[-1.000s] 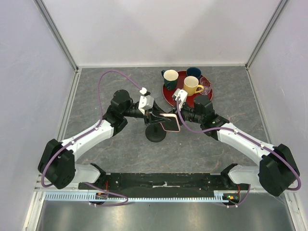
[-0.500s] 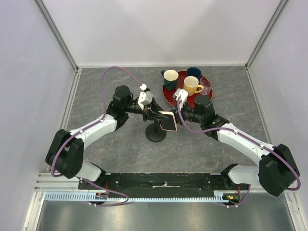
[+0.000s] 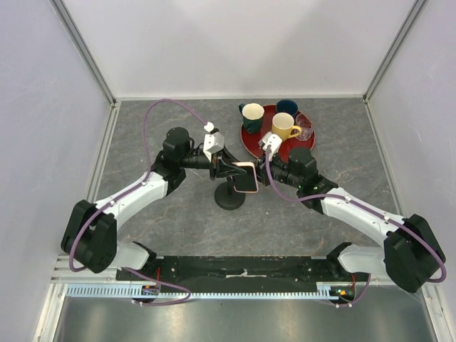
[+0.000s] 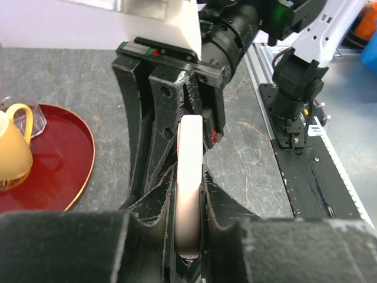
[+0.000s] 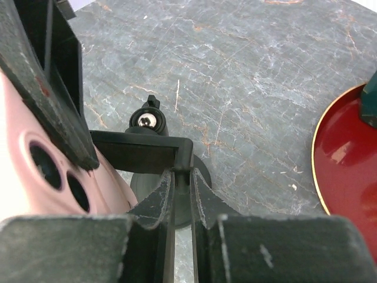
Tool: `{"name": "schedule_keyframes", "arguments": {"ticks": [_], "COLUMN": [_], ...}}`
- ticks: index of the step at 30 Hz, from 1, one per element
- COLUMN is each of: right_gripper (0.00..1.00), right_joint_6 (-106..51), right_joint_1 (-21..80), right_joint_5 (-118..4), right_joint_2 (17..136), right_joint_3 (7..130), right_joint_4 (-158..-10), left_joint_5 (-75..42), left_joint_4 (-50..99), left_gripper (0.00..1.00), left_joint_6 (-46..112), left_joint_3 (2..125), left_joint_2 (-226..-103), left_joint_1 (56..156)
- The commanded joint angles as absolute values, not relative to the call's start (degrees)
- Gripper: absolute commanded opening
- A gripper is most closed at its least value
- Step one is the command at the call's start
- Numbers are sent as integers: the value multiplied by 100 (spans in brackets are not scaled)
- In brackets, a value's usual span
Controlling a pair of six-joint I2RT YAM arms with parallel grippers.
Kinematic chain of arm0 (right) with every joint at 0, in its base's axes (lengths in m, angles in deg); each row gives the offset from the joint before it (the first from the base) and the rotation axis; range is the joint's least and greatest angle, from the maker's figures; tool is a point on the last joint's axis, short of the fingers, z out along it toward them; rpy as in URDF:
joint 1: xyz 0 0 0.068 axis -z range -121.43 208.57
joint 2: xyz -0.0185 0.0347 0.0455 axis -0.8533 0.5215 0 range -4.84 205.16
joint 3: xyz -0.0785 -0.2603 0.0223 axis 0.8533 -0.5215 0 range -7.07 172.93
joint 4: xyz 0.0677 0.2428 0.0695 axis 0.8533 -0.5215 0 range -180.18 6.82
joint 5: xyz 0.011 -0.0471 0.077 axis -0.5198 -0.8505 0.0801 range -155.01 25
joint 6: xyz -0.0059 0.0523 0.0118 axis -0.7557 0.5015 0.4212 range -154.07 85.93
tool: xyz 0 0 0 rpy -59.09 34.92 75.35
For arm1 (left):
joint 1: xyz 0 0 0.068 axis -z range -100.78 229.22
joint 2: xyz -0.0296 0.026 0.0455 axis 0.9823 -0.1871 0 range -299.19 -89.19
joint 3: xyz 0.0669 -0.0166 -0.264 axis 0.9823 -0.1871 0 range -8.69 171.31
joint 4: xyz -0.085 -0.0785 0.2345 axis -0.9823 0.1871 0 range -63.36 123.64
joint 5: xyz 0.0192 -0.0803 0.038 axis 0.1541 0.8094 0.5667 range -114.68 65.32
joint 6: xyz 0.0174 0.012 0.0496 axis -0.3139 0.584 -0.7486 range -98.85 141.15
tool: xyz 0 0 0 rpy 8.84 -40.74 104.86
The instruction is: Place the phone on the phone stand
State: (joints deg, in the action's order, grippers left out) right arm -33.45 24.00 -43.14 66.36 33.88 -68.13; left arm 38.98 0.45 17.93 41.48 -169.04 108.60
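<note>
The phone (image 3: 247, 178) has shifted a little to the left and toward the far wall since the earlier frames, and the left wrist has moved with it.

On the left, the left gripper (image 3: 228, 171) reaches in from the left side of the table (image 3: 164, 228). In its wrist view its two fingers (image 4: 147, 236) are clamped on the phone, one against each flat side. The pale pink edge stands upright between them.

The phone is held off the table, above the phone stand (image 3: 229, 199). The stand's round black base sits on the grey surface just nearer the arm bases. I cannot tell whether the phone touches the stand's upright arm.

Just right of the phone is the right gripper (image 5: 183, 177). Its fingers are drawn almost together, with only a thin dark slit between them. Whether they pinch anything in that slit I cannot tell. In the right wrist view the phone's pink back, with two lens holes, lies to the left of those fingers. The stand's base is on the table beyond them.

Farther right, toward the back, a round red tray (image 4: 56, 171) holds a yellow mug (image 3: 283, 126), a dark mug (image 3: 251, 114) and a blue cup (image 3: 287, 107). It sits well apart from the stand.
</note>
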Motion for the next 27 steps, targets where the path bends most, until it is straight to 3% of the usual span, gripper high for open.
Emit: {"name": "schedule_keyframes", "arguments": {"ticks": [1,5,9,16,27], "right_gripper": [0,0,0,0,0], "right_joint_6": [-2617,-2528,-2484,-1878,-2061], "right_joint_1": [2324,2017,1324,496,-101], "right_joint_5": [-5751,-6920,-8831,-11322,-12406], "right_joint_2": [6328,6108,6187,6872,7215], "right_joint_3": [2776,2475,2431,2826,3169], "right_joint_4": [-6088,-5744,-5629,-5998,-6156], "left_joint_5": [2308,936,-557,-3561,-6429], "left_joint_4": [71,597,1362,1934,3068], "left_gripper": [2,2,2,2,2], "left_joint_6": [1596,1869,1816,1957,2520], "left_joint_3": [4009,3763,3648,3666,4333], "left_joint_2": [-16189,-15688,-15248,-14939,-15562], "left_joint_1": [10743,10892,11261,12200,12808]}}
